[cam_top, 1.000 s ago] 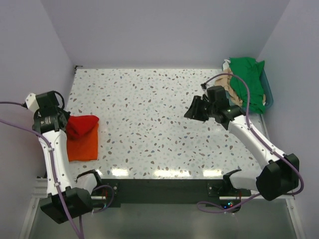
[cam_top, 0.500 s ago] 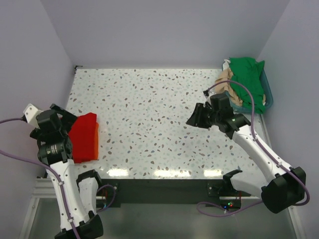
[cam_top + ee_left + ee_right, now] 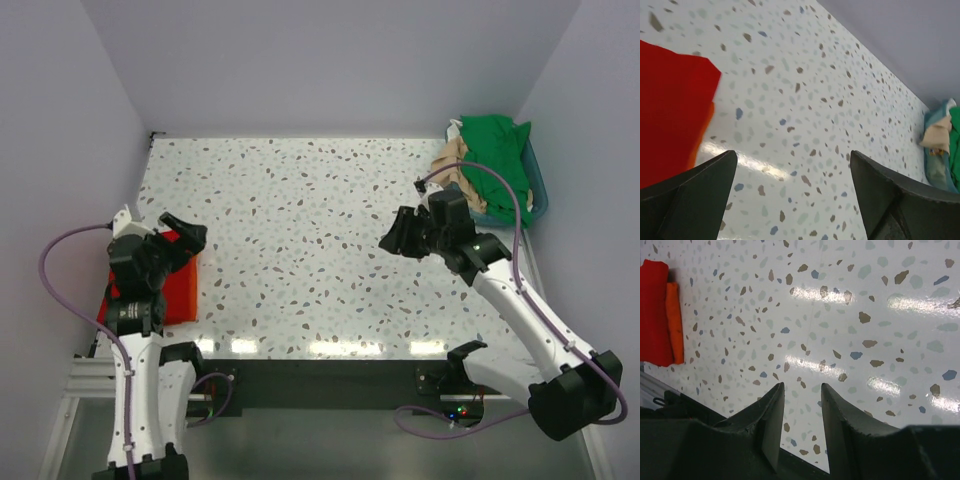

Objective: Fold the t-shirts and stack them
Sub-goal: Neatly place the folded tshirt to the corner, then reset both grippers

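Left pincer (image 3: 792,156) has let go and pulled back, now spread wide by the red tee (image 3: 178,290), which lies folded on the orange tee (image 3: 675,320) at the left edge of the counter (image 3: 300,200). Right pincer (image 3: 801,390) hovers further right, slightly parted, empty.

The left fingers (image 3: 690,195) gape wide, while the right fingers (image 3: 765,415) stand narrowly parted, empty.

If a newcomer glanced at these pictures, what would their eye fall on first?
The bright red t-shirt lies folded on the orange t-shirt at the left edge of the table, the left gripper wide open over it. Next come the green t-shirt and tan t-shirt heaped in the teal basket at the far right corner; the right gripper hangs empty right of centre.
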`<state>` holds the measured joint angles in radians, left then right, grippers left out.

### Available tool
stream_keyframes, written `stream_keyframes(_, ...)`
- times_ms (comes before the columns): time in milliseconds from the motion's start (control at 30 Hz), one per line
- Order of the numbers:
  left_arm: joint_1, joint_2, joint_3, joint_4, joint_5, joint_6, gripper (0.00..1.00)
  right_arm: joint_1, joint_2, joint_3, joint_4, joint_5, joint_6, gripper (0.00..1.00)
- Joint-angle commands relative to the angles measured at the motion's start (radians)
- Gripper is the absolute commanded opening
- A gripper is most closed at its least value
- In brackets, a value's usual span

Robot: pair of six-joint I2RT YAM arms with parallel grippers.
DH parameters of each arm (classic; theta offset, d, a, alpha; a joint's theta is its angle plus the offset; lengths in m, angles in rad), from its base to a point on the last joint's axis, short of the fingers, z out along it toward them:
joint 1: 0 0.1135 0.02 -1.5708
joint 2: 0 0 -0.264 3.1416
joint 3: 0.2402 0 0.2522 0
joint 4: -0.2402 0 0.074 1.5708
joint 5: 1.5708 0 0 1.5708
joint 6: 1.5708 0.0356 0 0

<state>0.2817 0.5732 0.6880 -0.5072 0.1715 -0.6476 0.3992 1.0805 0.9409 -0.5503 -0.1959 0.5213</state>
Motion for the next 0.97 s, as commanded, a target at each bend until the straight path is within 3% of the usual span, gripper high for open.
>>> stream_keyframes(0,-0.172,0.014,-0.051,0.151,0.016,-0.058,1.00,0.004,-0.047,-0.005,0.000,0.056,-0.020,0.40)
stream_keyframes(67,-0.271,0.072,-0.053,0.165,-0.097,-0.076,1.00,0.006,-0.056,-0.010,0.000,0.075,-0.021,0.40)
stream_keyframes(100,-0.391,0.092,-0.051,0.191,-0.136,-0.083,1.00,0.004,-0.065,-0.010,0.001,0.081,-0.021,0.40)
stream_keyframes(200,-0.591,0.178,-0.050,0.254,-0.265,-0.113,1.00,0.004,-0.073,-0.014,0.006,0.105,-0.024,0.41)
stream_keyframes(333,-0.827,0.386,0.026,0.303,-0.429,-0.126,1.00,0.003,-0.076,-0.028,0.018,0.135,-0.024,0.41)
stream_keyframes(367,-0.910,0.428,0.048,0.309,-0.449,-0.123,1.00,0.003,-0.076,-0.030,0.024,0.139,-0.026,0.41)
stream_keyframes(467,-1.013,0.551,0.108,0.366,-0.454,-0.104,1.00,0.003,-0.071,-0.036,0.024,0.165,-0.026,0.41)
stream_keyframes(633,-1.061,0.654,0.143,0.460,-0.379,-0.060,1.00,0.003,-0.079,-0.039,0.013,0.216,-0.038,0.41)
stream_keyframes(933,-1.063,0.692,0.212,0.404,-0.362,0.014,1.00,0.003,-0.100,-0.077,0.020,0.276,-0.032,0.40)
